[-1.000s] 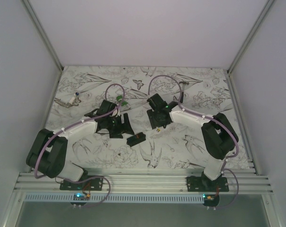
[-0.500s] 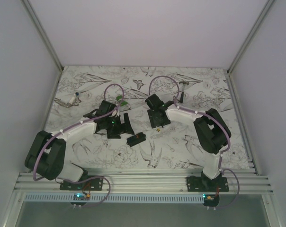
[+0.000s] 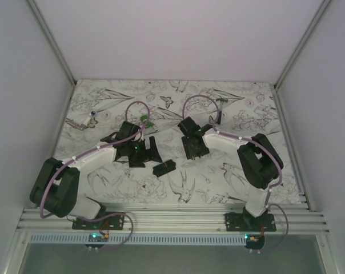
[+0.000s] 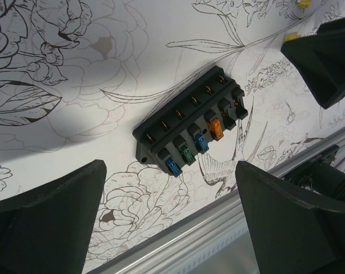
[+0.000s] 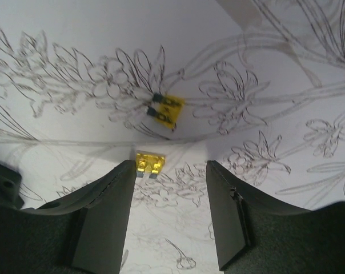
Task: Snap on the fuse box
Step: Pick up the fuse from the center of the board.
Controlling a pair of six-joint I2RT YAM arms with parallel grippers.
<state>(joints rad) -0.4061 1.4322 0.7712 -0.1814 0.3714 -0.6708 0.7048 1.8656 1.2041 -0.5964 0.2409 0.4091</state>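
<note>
The fuse box (image 3: 164, 168) is a small black oblong lying flat on the flower-patterned table, near the middle. In the left wrist view the fuse box (image 4: 189, 131) shows blue, green and orange fuses in its slots. My left gripper (image 3: 149, 152) is open and empty, just left of the box and above it; in its wrist view (image 4: 169, 197) the box lies just beyond the fingers. My right gripper (image 3: 196, 149) is open and empty, behind and right of the box. In the right wrist view (image 5: 169, 171) a yellow fuse (image 5: 148, 164) lies by the left fingertip.
A second yellow fuse (image 5: 168, 109) lies a little farther out on the table. A green plastic piece (image 3: 145, 120) sits behind the left wrist. A small metal tool (image 3: 81, 121) lies at the far left. The aluminium rail (image 3: 172, 220) runs along the near edge.
My right gripper has shifted slightly toward the near edge and right. The left gripper and the fuse box have stayed about where they were.
</note>
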